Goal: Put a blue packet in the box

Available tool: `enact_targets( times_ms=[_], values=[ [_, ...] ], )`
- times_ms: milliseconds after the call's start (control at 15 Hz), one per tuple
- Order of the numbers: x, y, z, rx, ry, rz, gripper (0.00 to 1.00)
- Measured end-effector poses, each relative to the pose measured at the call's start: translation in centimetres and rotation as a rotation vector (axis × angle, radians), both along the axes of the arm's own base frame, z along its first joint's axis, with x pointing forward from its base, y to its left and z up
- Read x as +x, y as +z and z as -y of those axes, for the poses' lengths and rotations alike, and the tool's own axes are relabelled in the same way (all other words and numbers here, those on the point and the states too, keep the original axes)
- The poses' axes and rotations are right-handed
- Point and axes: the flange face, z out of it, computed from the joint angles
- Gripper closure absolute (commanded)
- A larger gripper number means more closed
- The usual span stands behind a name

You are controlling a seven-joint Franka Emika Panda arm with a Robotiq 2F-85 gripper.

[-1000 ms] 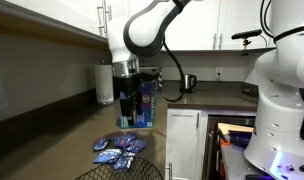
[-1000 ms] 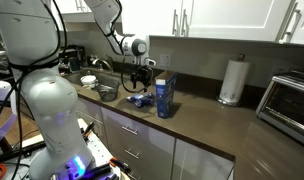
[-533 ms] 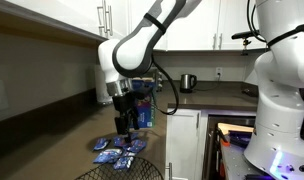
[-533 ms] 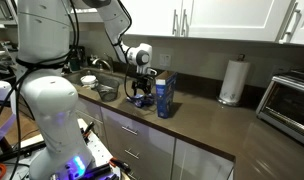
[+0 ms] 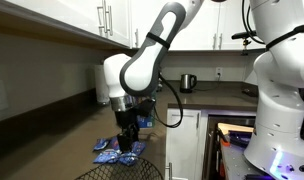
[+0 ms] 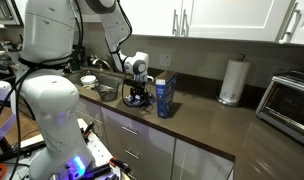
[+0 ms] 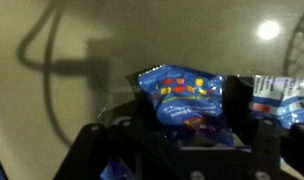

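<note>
Several blue packets [image 5: 116, 153] lie in a loose pile on the dark counter; in an exterior view [image 6: 142, 101] they sit just left of the box. The box [image 6: 165, 97] stands upright, a tall blue carton; the arm mostly hides it in an exterior view. My gripper [image 5: 125, 140] is down at the pile, also seen in an exterior view [image 6: 139, 97]. In the wrist view my gripper [image 7: 182, 140] is open, its dark fingers [image 7: 92, 145] wide on either side of one blue packet [image 7: 182, 98] with coloured markings. Another packet [image 7: 279, 95] lies at the right.
A white paper-towel roll [image 6: 230, 80] stands by the wall, also seen behind the arm [image 5: 103, 85]. A toaster oven [image 6: 292, 100] is at the counter's end. A sink with bowls [image 6: 105, 92] lies beside the pile. A wire basket rim [image 5: 117, 173] is at the bottom.
My gripper has come down from in front of the box to the pile of blue packets and now straddles one packet.
</note>
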Motion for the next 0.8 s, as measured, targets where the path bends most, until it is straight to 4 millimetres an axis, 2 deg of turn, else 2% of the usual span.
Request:
enact_targets(
  times_ms=[267,533,667,800],
  values=[
    [-0.7,-0.3,-0.9,-0.001,0.011,0.013,0.73],
    [-0.7,0.5,-1.3,-0.022,0.013,0.031,0.97],
    [-0.5,1.3,-1.1,-0.043,0.015,0.044,1.00],
    [-0.4,2.6,-0.7,-0.071,0.012,0.052,0.97]
  ],
)
